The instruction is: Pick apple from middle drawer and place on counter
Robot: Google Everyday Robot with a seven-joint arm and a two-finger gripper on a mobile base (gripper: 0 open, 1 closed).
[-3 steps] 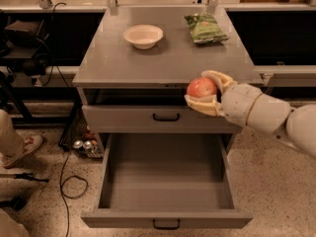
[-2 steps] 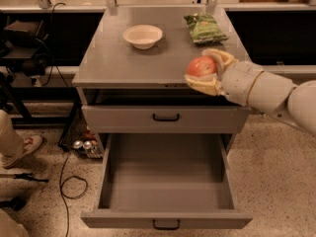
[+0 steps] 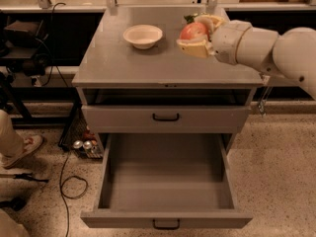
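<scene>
My gripper (image 3: 198,33) is shut on the reddish-pink apple (image 3: 193,31), one pale finger above it and one below. It holds the apple over the right part of the grey counter (image 3: 128,63), well above the surface. The arm comes in from the right. The middle drawer (image 3: 166,181) is pulled fully out below, a deep grey box with nothing in it and a black bar handle (image 3: 166,225) on its front.
A white bowl (image 3: 142,35) stands on the counter left of the apple. The green snack bag (image 3: 189,19) is mostly hidden behind my gripper. The upper drawer (image 3: 166,117) is closed. Cables, cans and a person's foot lie on the floor at the left.
My gripper has lifted the apple from in front of the upper drawer's right edge up and over the counter, and now holds it above the right side near the snack bag.
</scene>
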